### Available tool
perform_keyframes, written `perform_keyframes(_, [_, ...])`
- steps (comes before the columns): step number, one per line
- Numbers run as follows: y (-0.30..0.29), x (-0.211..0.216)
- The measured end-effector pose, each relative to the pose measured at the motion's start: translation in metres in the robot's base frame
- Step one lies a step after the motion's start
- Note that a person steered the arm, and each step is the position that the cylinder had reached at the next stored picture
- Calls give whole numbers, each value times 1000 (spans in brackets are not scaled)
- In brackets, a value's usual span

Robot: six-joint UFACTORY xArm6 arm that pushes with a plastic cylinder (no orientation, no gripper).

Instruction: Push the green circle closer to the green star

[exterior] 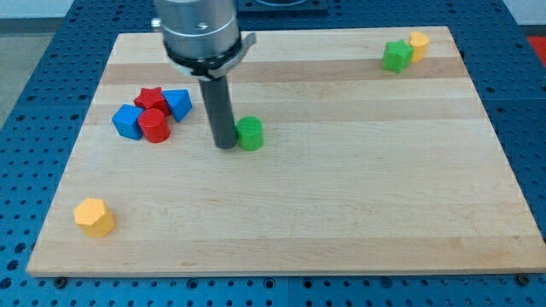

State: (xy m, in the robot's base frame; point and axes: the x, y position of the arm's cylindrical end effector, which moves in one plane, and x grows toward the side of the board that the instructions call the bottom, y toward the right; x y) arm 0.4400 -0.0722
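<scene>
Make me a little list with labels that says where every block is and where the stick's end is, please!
my tip: touching the green circle's left side
green circle: board's middle, toward the view's left
green star: view's top right
yellow block: right beside the green star
red star, red cylinder, two blue blocks: cluster at the view's left
yellow hexagon block: view's bottom left

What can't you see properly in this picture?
- Tool tip: sits at the green circle's left side; whether they touch can't be told.
- Red star: its front is hidden by the red cylinder.
- Arm: cut off by the view's top edge.
- Yellow block: partly behind the green star, shape unclear.
</scene>
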Motion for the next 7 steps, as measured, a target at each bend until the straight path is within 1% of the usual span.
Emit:
perform_keyframes(2, [61, -3])
perform_keyframes(7, [171, -69])
